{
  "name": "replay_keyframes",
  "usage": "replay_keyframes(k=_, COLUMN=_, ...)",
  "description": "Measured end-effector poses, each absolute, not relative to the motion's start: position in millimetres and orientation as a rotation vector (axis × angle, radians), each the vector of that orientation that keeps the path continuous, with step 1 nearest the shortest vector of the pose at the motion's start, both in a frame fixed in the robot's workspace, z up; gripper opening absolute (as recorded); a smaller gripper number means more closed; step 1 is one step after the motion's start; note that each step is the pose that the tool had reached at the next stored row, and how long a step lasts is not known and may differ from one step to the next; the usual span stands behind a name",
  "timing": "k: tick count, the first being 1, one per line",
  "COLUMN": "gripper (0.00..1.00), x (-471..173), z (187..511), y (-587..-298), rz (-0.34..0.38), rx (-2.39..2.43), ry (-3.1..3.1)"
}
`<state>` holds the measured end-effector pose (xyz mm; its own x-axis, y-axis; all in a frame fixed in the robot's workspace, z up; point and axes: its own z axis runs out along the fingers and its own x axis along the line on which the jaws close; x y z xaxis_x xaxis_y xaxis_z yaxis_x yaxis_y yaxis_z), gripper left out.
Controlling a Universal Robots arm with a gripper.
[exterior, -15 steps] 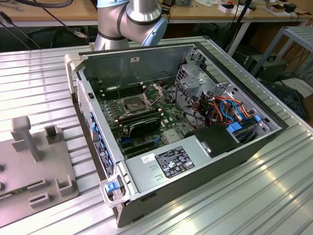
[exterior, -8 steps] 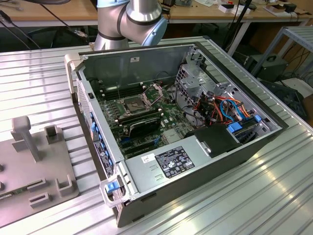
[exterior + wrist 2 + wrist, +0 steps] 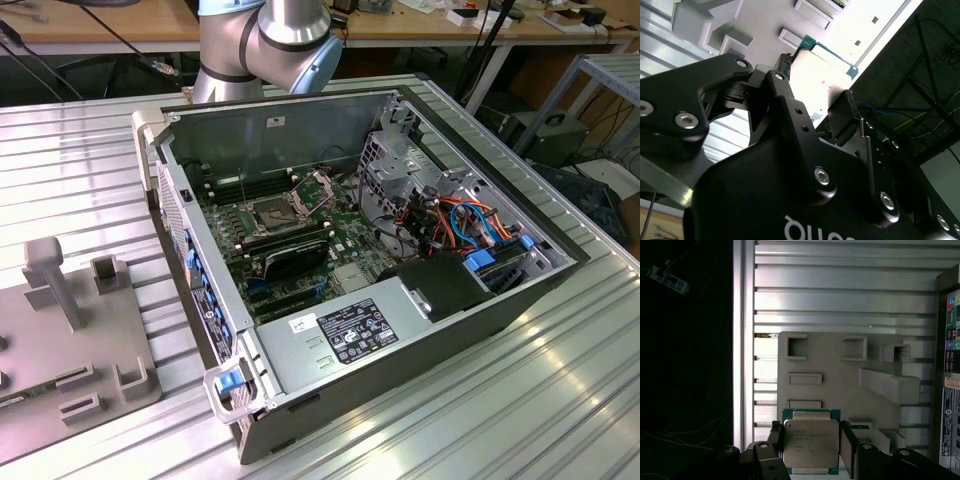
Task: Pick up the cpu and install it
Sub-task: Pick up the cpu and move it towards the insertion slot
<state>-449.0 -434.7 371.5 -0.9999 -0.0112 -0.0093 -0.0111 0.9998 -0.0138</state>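
Note:
The cpu (image 3: pixel 809 441), a square chip with a dull silver lid on a green board, is held in the air above the table. My gripper (image 3: pixel 811 442) is raised with it in the first wrist view. One black finger sits against each of two opposite edges of the chip, so the gripper is shut on it. In the second wrist view the fingertips (image 3: pixel 786 60) reach the chip's green rim (image 3: pixel 830 52). In the exterior view the open computer case (image 3: pixel 360 250) shows the dark socket (image 3: pixel 275 213) with its metal frame raised.
The holder block (image 3: pixel 75 330) stands at the exterior view's left on the ribbed metal table (image 3: pixel 560 380), beside the case. Memory sticks (image 3: pixel 285 250), a power supply (image 3: pixel 345 335) and orange and blue cables (image 3: pixel 470 225) crowd the case. The arm's base (image 3: pixel 265 40) rises behind it.

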Motion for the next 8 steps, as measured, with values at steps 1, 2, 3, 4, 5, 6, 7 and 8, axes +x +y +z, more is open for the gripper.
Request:
replay_keyframes(k=1, gripper=0.55, x=-449.0, z=371.7, y=-434.7, rz=-0.022, rx=-0.017, ry=3.132)
replay_keyframes(k=2, gripper=0.55, x=-449.0, z=372.1, y=-434.7, rz=-0.022, rx=-0.017, ry=3.132)
replay_keyframes(k=3, gripper=0.55, x=-449.0, z=372.1, y=-434.7, rz=-0.021, rx=-0.017, ry=3.132)
replay_keyframes(k=4, gripper=0.55, x=-449.0, z=372.1, y=-434.7, rz=-0.021, rx=-0.017, ry=3.132)
replay_keyframes(k=5, gripper=0.55, x=-449.0, z=372.2, y=-434.7, rz=-0.022, rx=-0.018, ry=3.132)
replay_keyframes(k=6, gripper=0.55, x=-449.0, z=372.2, y=-434.7, rz=-0.021, rx=-0.017, ry=3.132)
replay_keyframes(k=7, gripper=0.55, x=-449.0, z=372.2, y=-434.7, rz=-0.022, rx=-0.017, ry=3.132)
replay_keyframes(k=8, gripper=0.55, x=-449.0, z=372.3, y=-434.7, rz=-0.022, rx=-0.017, ry=3.132)
